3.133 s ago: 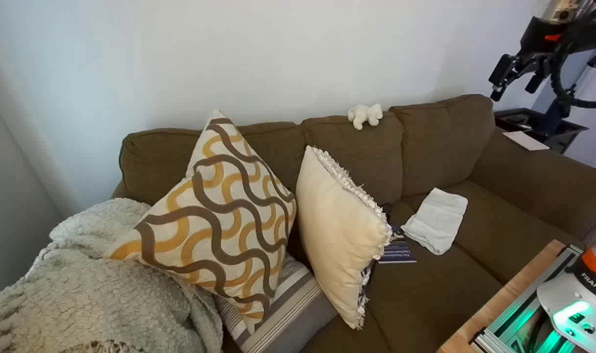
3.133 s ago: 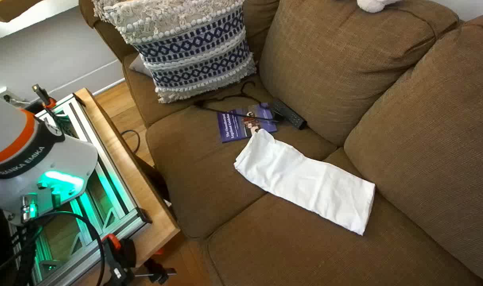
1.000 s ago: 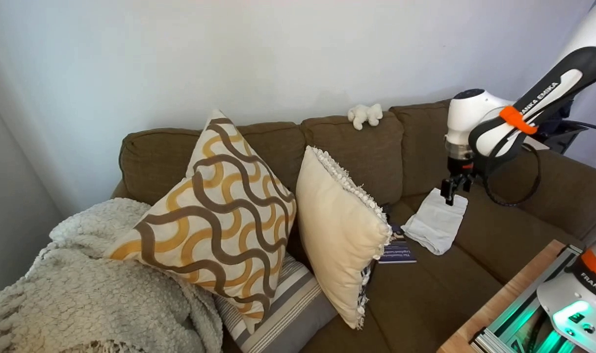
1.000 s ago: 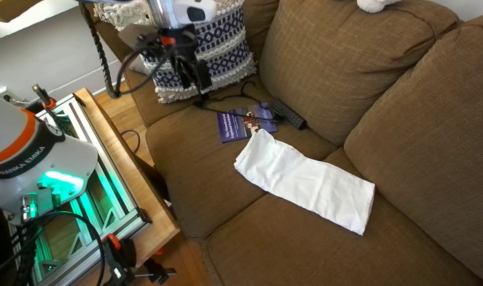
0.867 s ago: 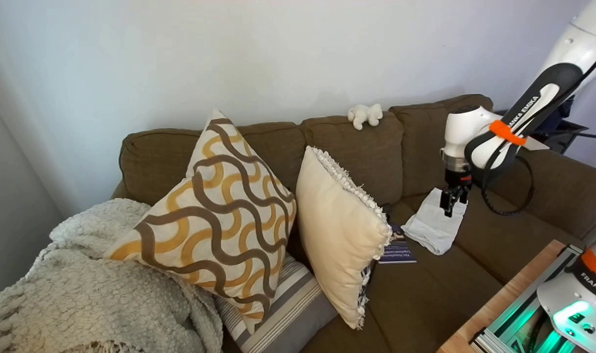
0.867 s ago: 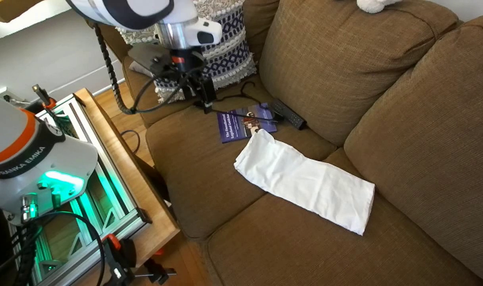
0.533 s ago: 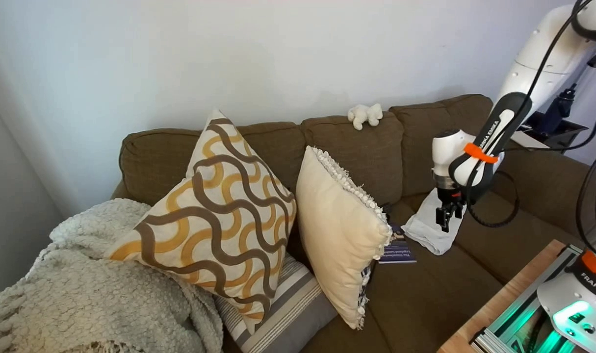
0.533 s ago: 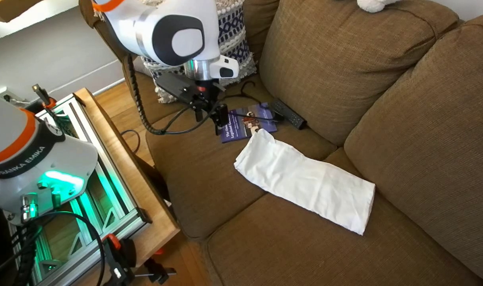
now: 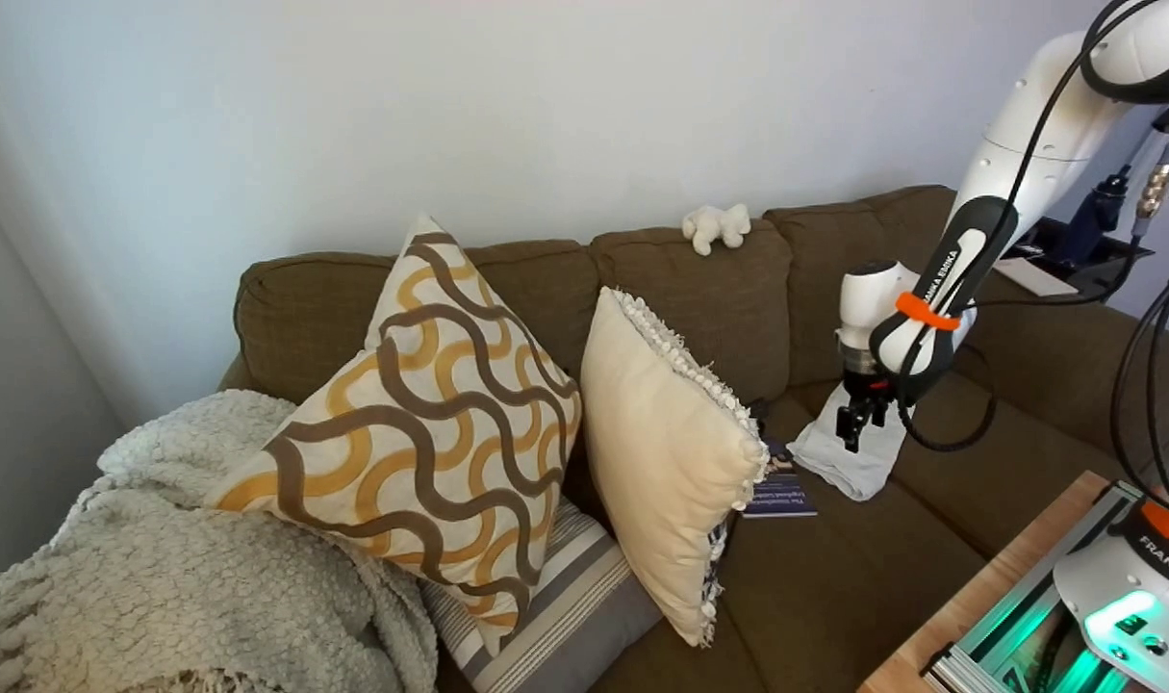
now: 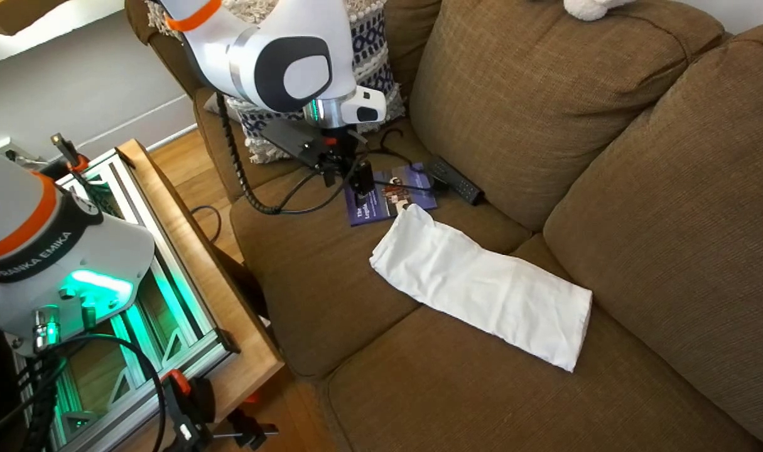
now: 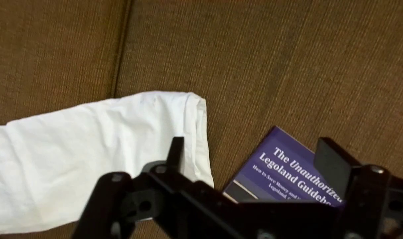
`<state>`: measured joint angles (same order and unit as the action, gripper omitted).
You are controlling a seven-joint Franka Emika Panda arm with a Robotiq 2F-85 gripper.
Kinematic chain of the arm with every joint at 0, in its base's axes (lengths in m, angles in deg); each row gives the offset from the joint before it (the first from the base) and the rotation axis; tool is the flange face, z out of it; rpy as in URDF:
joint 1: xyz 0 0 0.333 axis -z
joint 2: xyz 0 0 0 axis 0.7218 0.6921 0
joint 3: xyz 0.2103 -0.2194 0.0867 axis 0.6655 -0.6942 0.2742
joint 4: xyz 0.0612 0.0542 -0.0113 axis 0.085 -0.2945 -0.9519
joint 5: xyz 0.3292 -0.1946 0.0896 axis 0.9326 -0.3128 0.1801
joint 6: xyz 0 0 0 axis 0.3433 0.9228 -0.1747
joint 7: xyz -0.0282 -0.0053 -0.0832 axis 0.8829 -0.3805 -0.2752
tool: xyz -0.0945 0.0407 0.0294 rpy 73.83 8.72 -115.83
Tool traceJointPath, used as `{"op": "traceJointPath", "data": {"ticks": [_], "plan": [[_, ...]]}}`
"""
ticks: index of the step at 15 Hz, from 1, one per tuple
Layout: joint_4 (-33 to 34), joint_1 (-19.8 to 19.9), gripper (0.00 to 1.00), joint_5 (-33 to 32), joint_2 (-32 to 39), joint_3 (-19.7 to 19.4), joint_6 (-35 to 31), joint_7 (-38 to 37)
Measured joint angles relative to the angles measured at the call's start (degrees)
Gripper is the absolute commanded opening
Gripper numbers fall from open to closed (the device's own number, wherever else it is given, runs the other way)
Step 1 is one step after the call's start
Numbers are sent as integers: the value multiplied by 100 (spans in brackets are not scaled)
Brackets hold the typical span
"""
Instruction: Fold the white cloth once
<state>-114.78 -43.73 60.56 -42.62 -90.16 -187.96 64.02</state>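
In an exterior view, the gripper (image 9: 863,426) hangs at the right of the frame, in front of part of the cloth (image 9: 859,474), which lies on the sofa (image 9: 834,568); pillows (image 9: 666,452) are left of it, a toy (image 9: 716,228) sits higher on the backrest (image 9: 738,318). In an exterior view, the cloth is a long strip right of centre; the book (image 10: 397,201) and remote (image 10: 454,180) lie above its left end, and the gripper hides part of the book. In the wrist view, the fingers (image 11: 330,162) are spread wide, released, the cloth at left, the book at lower right.
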Motion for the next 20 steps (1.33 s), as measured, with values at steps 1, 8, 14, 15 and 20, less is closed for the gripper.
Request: {"op": "traceJointPath", "data": {"ticks": [1, 8, 14, 15, 20], "plan": [[1, -81, 100, 0, 50, -75, -291, 0], [874, -401, 100, 543, 1171, -372, -878, 300], [2349, -62, 100, 833, 2609, -228, -473, 1001], [2562, -20, 100, 845, 2796, -225, -255, 1058], [3191, 201, 100, 905, 3412, -221, 76, 1175]]}}
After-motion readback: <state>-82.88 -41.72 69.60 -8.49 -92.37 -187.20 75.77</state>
